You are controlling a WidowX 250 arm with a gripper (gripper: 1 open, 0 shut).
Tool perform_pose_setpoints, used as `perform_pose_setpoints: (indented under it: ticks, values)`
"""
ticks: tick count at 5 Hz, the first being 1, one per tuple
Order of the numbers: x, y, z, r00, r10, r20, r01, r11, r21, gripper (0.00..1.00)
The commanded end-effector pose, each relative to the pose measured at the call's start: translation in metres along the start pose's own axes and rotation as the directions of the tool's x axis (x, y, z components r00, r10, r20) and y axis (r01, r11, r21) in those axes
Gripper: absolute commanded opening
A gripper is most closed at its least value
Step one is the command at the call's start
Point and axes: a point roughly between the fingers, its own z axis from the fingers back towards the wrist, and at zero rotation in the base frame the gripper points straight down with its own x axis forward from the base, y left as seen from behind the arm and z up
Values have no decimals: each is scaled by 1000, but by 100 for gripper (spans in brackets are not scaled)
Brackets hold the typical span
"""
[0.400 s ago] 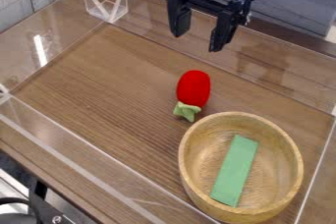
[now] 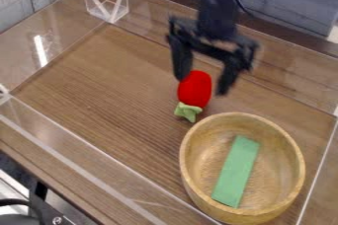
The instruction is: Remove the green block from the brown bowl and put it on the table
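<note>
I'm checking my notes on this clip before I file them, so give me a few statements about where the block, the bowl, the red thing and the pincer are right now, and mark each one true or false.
1. The green block lies inside the brown bowl. True.
2. The pincer is shut on the green block. False: it is open and holds nothing, up above the table and well away from the block.
3. The red rounded object sits on the table outside the bowl, near its rim. True.
4. The bowl holds two blocks. False: only the one green block lies in it.
5. The pincer is nearer to the red rounded object than to the green block. True.
</note>
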Motion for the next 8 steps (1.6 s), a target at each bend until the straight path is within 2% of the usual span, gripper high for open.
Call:
perform_pose_setpoints:
  ticks: [1,2,3,4,6,7,8]
  values:
    - [-14,-36,0,997,47,54,-46,999,-27,100]
    - [-31,-57,7,995,59,77,-56,998,-33,100]
    - [-46,-69,10,992,91,84,-87,995,-42,100]
    - [-52,-75,2,988,132,82,-129,991,-46,100]
    - [-48,-86,-8,973,208,104,-203,978,-56,100]
    - [-45,-90,-11,964,240,115,-235,971,-52,100]
    - [-34,-69,-12,961,241,139,-237,970,-46,100]
